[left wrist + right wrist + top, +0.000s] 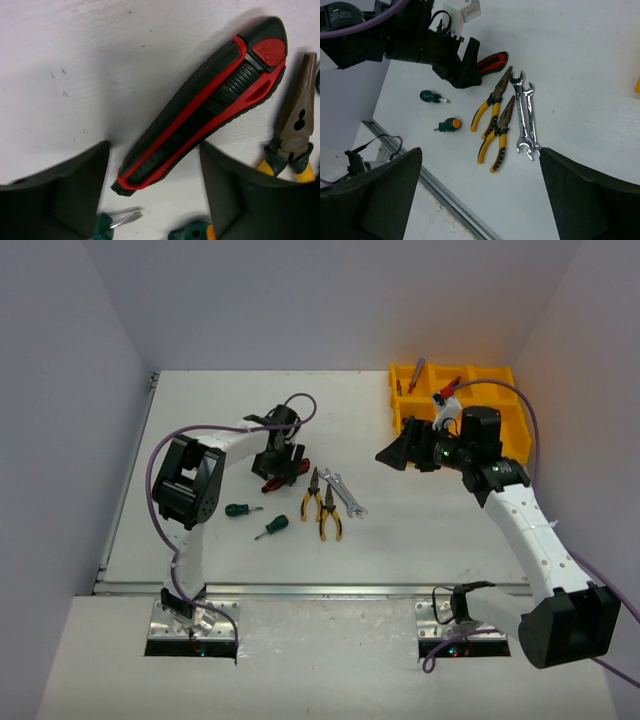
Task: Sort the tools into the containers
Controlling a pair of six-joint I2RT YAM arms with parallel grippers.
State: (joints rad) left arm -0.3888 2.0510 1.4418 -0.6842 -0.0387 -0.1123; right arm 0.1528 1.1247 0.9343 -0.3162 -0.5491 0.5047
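Cutter (pixel 200 105) lies diagonal inside left claw (pixel 155 150), narrow end toward wrist cam.

The utility knife (pixel 200 107) is black with red stripes and a red end cap, on a white surface (pixel 75 60). The pliers (pixel 492 100) have yellow-and-black handles and the wrenches (pixel 519 112) are silver. One screwdriver (pixel 427 96) is dark green, the orange-capped screwdriver (pixel 450 124) is green, and the tray (pixel 505 375) is bright yellow
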